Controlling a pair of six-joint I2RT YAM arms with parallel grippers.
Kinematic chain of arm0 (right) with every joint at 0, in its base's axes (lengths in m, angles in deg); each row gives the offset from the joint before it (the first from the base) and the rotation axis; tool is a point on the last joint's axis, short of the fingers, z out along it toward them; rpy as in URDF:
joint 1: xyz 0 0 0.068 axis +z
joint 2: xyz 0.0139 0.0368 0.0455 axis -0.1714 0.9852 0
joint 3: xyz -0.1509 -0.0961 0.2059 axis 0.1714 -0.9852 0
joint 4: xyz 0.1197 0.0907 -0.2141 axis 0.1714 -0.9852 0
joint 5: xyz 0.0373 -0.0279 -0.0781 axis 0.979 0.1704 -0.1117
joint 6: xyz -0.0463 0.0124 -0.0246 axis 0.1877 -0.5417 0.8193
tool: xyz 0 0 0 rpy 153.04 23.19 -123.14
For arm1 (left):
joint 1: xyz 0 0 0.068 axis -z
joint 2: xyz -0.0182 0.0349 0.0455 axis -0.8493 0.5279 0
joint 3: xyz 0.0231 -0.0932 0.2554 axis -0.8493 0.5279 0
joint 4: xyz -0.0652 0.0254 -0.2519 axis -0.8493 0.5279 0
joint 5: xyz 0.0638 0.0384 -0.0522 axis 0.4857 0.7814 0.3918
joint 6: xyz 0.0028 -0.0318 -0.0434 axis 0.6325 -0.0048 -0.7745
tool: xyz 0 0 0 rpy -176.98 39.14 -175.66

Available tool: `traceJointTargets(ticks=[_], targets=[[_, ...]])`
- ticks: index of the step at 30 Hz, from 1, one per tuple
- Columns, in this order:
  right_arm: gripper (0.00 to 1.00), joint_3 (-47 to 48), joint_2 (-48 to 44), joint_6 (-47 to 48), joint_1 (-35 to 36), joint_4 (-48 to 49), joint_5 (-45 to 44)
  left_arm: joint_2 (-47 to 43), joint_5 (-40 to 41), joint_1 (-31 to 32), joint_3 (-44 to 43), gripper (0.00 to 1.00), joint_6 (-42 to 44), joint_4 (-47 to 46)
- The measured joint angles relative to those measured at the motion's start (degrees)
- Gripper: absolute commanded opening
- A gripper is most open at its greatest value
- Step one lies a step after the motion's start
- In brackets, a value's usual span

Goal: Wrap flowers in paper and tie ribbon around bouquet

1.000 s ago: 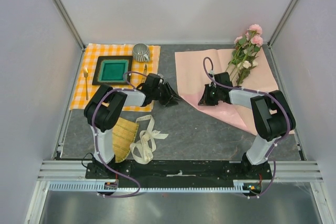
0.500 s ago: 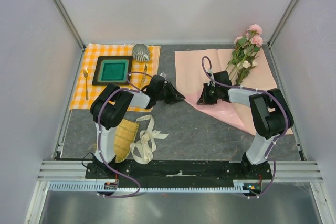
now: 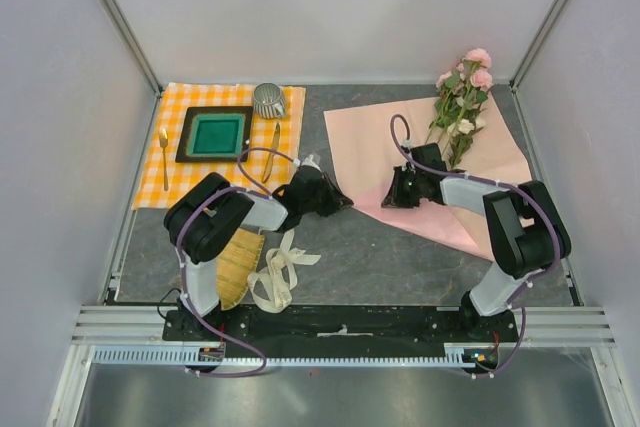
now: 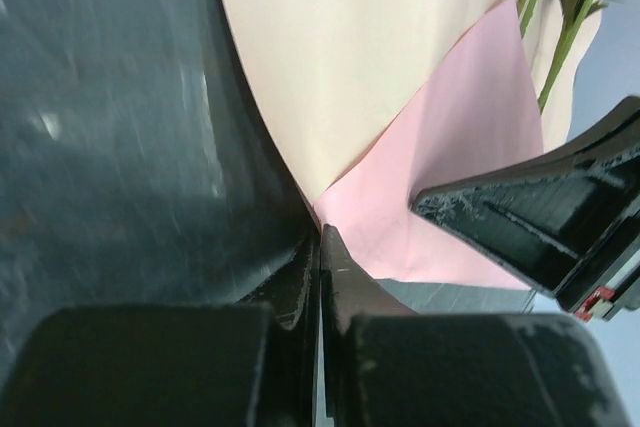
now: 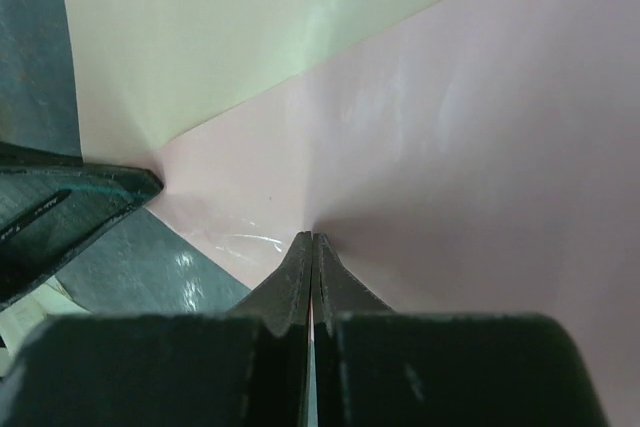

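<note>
The pink paper [image 3: 365, 137] lies at the right of the table with the flowers [image 3: 462, 97] on its far corner. My left gripper [image 3: 341, 203] is shut on the paper's near-left corner; the left wrist view shows the paper [image 4: 440, 167] running into the closed tips of the left gripper [image 4: 320, 234], with green stems [image 4: 560, 17] beyond. My right gripper [image 3: 396, 197] is shut on the paper's near edge a little to the right. In the right wrist view the paper [image 5: 450, 127] creases up from the right gripper [image 5: 312, 237]. The cream ribbon [image 3: 278, 272] lies loosely looped near the left arm's base.
A yellow-green bamboo mat [image 3: 236, 262] lies beside the ribbon. At the back left an orange-checked cloth [image 3: 175, 177] carries a green tray [image 3: 216, 134], a metal cup [image 3: 268, 100] and a gold spoon [image 3: 163, 155]. Walls close in both sides.
My left gripper moved right to the paper's corner and shut on it. The paper and flowers shifted slightly left and turned. My right gripper stayed shut on the paper.
</note>
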Motion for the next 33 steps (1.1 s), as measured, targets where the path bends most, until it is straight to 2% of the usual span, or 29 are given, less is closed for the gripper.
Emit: traceJointTargets(ticks=[7,14,20,30,32,33], targets=[[0.00,-7.48,-7.39,-0.31,0.00,-0.98,-1.27,-4.11,7.08,7.87,6.67,0.02,-1.07,-3.52],[0.00,-11.93,-14.19,0.33,-0.04,-4.98,-5.70,-7.41,12.17,12.96,7.67,0.02,-0.50,-2.45],[0.00,-12.02,-15.06,0.76,-0.50,-6.36,-8.15,-7.45,13.60,14.16,2.86,0.02,4.46,2.54],[0.00,-14.47,-15.45,-0.22,-2.93,-2.45,-3.41,-7.48,14.14,18.47,-9.75,0.02,14.62,11.08],[0.00,-14.53,-15.45,-0.15,-2.99,-2.23,-3.04,-7.58,14.58,18.78,-10.36,0.07,14.78,12.96],[0.00,-14.53,-15.43,-0.15,-3.02,-2.16,-2.91,-7.74,15.04,18.75,-10.45,0.18,14.64,14.25]])
